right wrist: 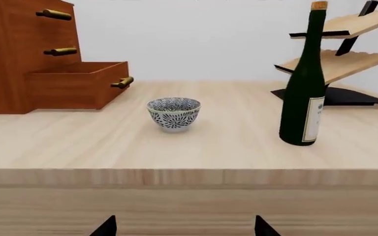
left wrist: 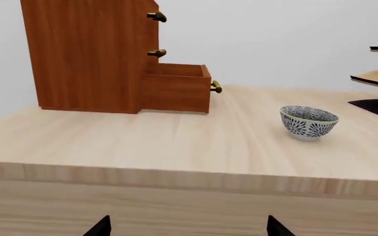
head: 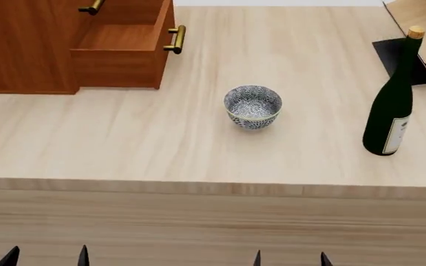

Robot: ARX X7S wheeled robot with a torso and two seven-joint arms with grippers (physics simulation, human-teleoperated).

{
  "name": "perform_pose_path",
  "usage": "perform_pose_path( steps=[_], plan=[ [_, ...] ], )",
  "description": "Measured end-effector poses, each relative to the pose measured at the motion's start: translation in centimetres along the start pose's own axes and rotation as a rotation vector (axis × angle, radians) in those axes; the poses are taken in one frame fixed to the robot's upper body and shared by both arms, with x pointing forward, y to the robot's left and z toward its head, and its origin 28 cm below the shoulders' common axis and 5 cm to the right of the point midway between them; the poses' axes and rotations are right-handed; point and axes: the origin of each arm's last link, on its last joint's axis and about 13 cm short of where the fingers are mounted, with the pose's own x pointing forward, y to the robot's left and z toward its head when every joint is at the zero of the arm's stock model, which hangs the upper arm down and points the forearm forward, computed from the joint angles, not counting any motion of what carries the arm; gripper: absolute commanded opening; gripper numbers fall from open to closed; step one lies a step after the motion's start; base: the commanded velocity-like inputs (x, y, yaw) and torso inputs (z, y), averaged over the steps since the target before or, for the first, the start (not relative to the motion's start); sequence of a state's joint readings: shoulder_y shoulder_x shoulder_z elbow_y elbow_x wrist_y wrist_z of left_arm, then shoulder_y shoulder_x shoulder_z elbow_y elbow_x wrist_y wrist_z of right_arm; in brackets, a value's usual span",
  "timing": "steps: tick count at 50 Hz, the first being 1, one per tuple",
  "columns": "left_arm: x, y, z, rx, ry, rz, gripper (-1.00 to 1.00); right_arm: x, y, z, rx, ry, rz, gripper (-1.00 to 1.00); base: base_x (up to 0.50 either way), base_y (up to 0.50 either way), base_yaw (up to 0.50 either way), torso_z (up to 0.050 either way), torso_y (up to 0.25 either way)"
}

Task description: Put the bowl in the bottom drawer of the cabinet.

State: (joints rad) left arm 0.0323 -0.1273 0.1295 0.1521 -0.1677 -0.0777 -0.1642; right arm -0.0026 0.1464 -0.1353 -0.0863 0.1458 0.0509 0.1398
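Plainly both arms' jaws stand wide apart, holding nothing, well short of the bowl (head: 252, 106).

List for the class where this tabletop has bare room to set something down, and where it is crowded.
Bare patches: the front strip between the table edge and the bowl; the stretch between bowl and wine bottle; the gap between bowl and open bottom drawer. Crowded: the back corners, with the cabinet on one side and the wooden rack behind the bottle.

No text can be read; the wine bottle (right wrist: 304, 93) right of the bowl (right wrist: 173, 113) carries a pale label with small dark print.
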Motion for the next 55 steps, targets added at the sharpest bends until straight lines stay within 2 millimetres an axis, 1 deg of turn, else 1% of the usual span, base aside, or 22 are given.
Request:
perform_pose_path(
  steps=[7,27,55],
  plan=[
    [0.0,0.0,0.9,-0.001,-0.011,0.002,1.0,0.1,-0.1,1.2,-0.007,-0.005,-0.006,1.0,0.0,0.0,0.0,0.0,0.0],
    [0.3,-0.4,4.5,0.029,-0.076,-0.002,1.0,0.6,0.0,4.7,-0.043,-0.023,-0.015,1.0,0.0,0.0,0.0,0.0,0.0],
    [1.5,-1.0,9.2,0.09,-0.137,-0.038,1.0,1.7,-0.5,9.6,-0.065,-0.039,-0.016,1.0,0.0,0.0,0.0,0.0,0.0]
  ],
)
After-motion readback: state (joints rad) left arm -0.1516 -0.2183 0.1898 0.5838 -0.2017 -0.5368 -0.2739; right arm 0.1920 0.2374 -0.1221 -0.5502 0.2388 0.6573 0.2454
